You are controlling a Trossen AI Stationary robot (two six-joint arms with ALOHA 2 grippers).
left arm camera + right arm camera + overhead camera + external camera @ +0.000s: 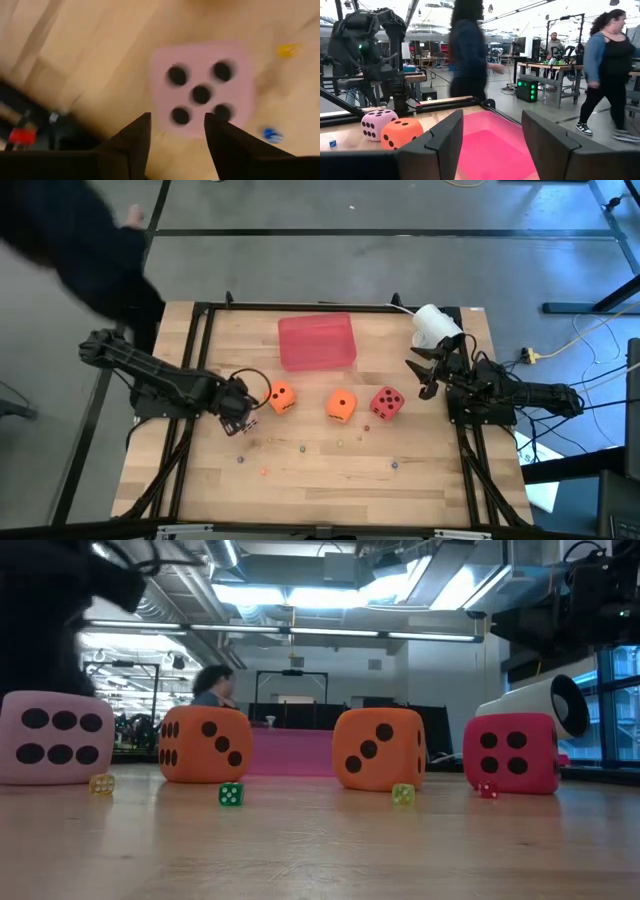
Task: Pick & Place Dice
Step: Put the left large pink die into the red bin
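The left gripper (175, 132) hangs spread over the pink die (201, 87), not gripping it, so it must descend and close, while the right gripper (492, 132), also spread, waits near the tray (487, 145).

Four dice sit in a row across mid-table. Leftmost die (55, 737) lies under the left gripper (240, 408), next die (281, 398) just right of it, third die (341, 405) at centre, fourth die (387, 402) rightmost. Tray (316, 342) lies behind the row, twd far edge. Roll (433, 325) sits right of tray, behind the right gripper (428, 375). Tiny dice lie scattered in front of the row, nr front edge.
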